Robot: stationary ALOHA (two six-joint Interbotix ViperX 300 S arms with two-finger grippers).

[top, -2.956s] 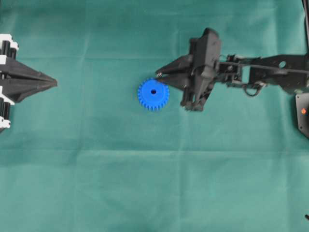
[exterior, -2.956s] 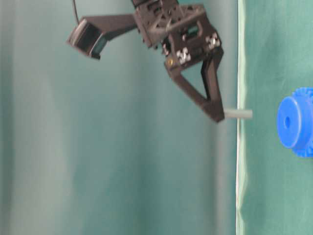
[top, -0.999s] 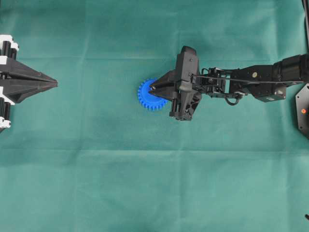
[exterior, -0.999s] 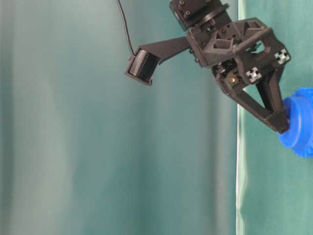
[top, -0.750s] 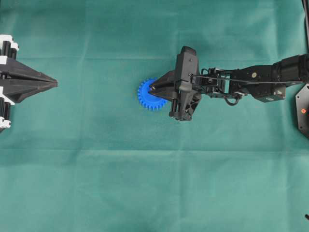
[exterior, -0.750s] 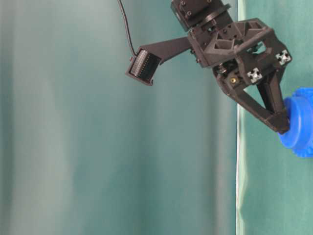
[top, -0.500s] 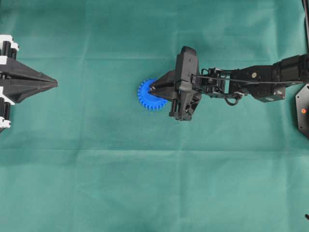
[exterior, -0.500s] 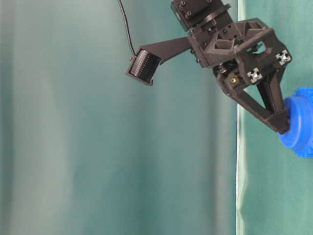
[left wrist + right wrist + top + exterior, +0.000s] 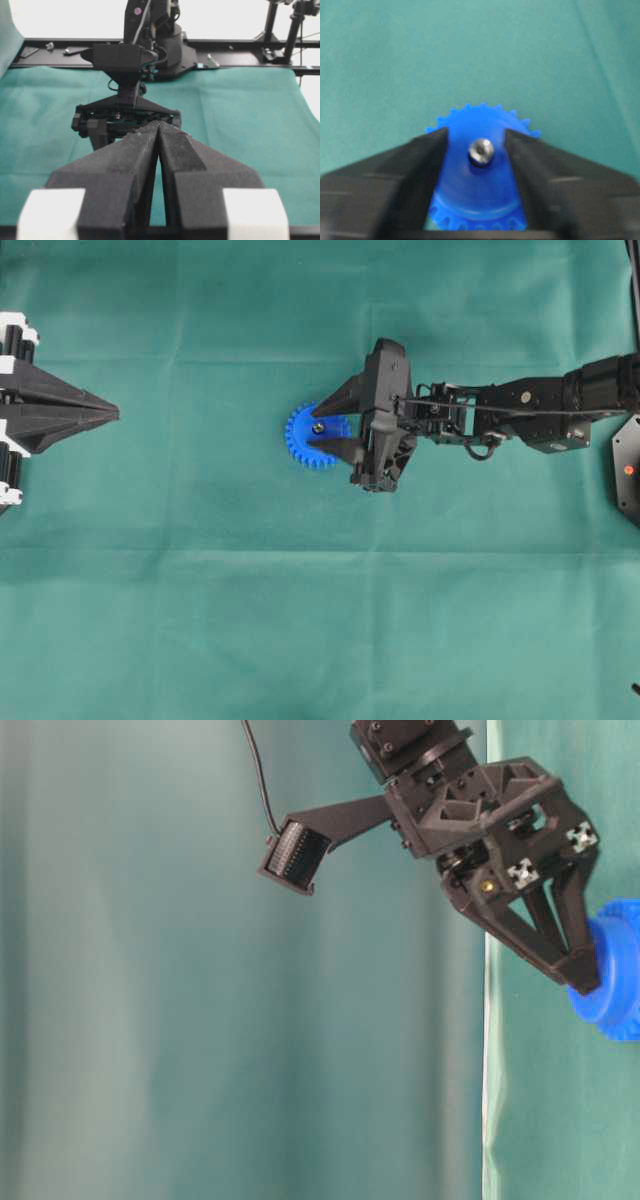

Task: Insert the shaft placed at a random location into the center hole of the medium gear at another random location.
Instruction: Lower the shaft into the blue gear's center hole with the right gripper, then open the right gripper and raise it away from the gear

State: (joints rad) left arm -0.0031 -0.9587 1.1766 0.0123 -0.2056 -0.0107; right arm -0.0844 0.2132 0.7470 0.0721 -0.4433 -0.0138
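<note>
- Over the middle of the green cloth [image 9: 200,590], the right gripper [image 9: 316,426] stands spread, one finger on each side of the pin [image 9: 481,151].
- Pin sits upright in the hub of the blue gear [image 9: 303,440]; looks seated.
- Best move now, I'd say: lift straight up, no sideways drift, so neither finger clips it.
- Left gripper [image 9: 112,414] rests pressed together, well apart.

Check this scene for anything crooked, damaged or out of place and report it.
Nothing stands out. The small silvery metal shaft stands in the middle of the bright blue toothed plastic gear, which lies flat on the green cloth. The right gripper has its fingers apart either side of the shaft; the left gripper is parked shut.
</note>
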